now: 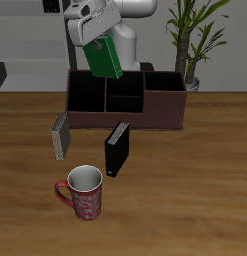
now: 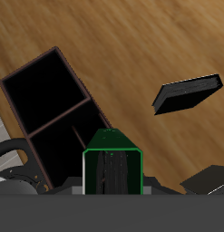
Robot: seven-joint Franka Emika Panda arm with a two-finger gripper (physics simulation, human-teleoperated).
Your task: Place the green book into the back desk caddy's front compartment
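— What are you seeing across the tabletop (image 1: 195,160)?

— Going left to right: the grey book (image 1: 60,135) is standing in front of the desk caddy (image 1: 125,98), the red mug (image 1: 83,192) is sitting nearer the front edge, and the black book (image 1: 116,149) is standing just before the caddy.

— And your hand (image 1: 98,33)?

— You are clenching it on the green book (image 1: 105,58), tilted in the air above the caddy's cells, clear of the front compartment (image 1: 123,101). In the wrist view, the green book (image 2: 112,165) is hanging over the caddy's edge.
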